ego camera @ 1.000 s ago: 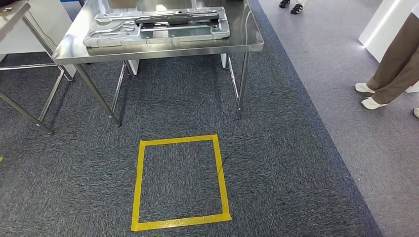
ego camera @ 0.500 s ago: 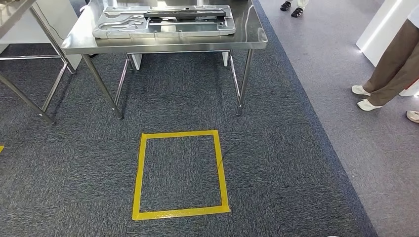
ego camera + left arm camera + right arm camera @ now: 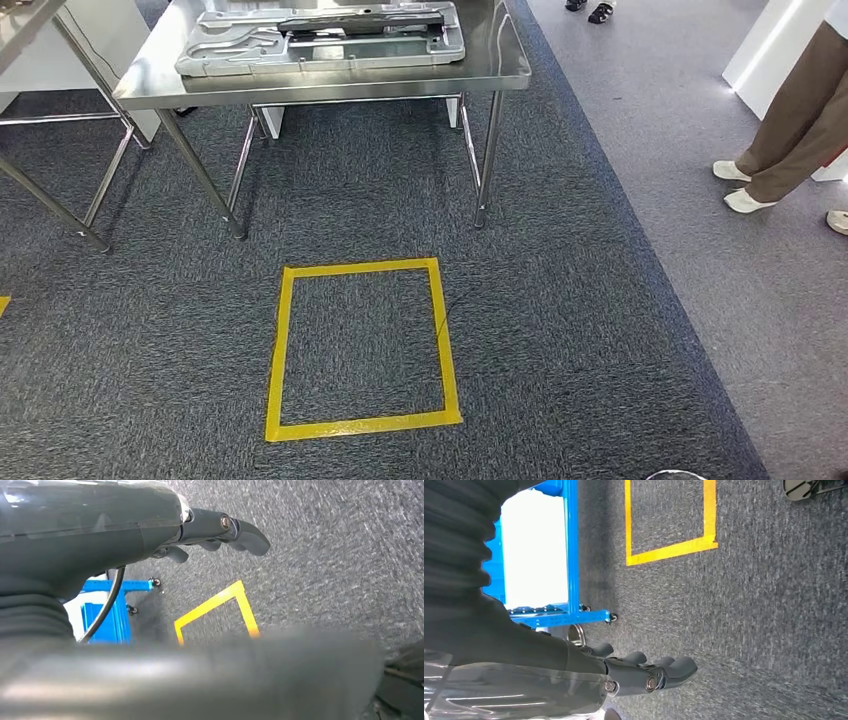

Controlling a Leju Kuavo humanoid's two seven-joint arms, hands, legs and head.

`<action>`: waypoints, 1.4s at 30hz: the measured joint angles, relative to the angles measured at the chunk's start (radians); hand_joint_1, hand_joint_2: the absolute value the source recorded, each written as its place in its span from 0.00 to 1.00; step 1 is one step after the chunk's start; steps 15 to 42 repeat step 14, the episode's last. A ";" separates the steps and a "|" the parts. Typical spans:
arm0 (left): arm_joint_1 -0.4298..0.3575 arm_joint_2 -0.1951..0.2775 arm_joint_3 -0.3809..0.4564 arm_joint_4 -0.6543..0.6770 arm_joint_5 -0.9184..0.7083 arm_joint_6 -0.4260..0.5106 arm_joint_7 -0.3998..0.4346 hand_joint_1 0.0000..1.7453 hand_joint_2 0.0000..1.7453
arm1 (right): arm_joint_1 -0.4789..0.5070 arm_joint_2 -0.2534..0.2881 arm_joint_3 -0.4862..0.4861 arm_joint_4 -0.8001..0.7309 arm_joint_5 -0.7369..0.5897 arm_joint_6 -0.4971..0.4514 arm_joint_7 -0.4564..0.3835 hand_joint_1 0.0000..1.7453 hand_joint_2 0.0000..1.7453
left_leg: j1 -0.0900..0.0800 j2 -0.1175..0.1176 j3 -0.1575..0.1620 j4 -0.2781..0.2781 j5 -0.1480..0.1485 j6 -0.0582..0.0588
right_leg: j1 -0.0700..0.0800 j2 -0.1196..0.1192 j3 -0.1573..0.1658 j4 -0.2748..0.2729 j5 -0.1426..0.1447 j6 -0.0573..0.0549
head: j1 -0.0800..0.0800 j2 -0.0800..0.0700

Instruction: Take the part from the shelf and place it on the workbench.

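The gray metal part (image 3: 320, 36) lies flat on the shiny workbench (image 3: 490, 75). Near it, both hands, left hand (image 3: 220, 532) and right hand (image 3: 644, 672), hold nothing, fingers loosely apart.

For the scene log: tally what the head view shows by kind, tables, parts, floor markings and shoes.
Stainless steel tables: 2, the main workbench and a second table at the left edge
Grey stamped metal part on the workbench: 1
Yellow tape square on the dark carpet: 1
White shoes at the right: 3
Dark shoes at the top: 2
Total: 9
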 joint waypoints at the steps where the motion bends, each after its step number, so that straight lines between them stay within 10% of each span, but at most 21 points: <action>1: 0.000 0.000 0.000 0.000 0.003 0.000 0.000 0.00 1.00 | 0.000 0.000 0.001 0.000 0.001 0.001 -0.004 0.00 0.25 | 0.001 0.000 0.000 -0.001 0.001 -0.002 | 0.001 0.000 0.000 0.000 0.000 -0.001 | 0.000 0.000; 4: 0.001 0.000 0.001 0.000 0.007 -0.004 0.000 0.00 1.00 | -0.001 0.000 0.008 0.000 -0.002 0.010 -0.014 0.00 1.00 | 0.001 0.000 0.000 -0.004 0.003 -0.011 | 0.001 0.000 0.000 0.001 0.000 -0.003 | 0.000 0.000; 42: 0.011 0.015 -0.063 -0.001 0.074 -0.039 -0.002 0.00 1.00 | 0.009 -0.006 0.083 -0.004 -0.110 0.050 -0.063 0.00 1.00 | 0.001 -0.001 -0.001 -0.004 0.005 -0.019 | -0.001 0.000 0.000 0.002 0.001 -0.003 | 0.000 0.000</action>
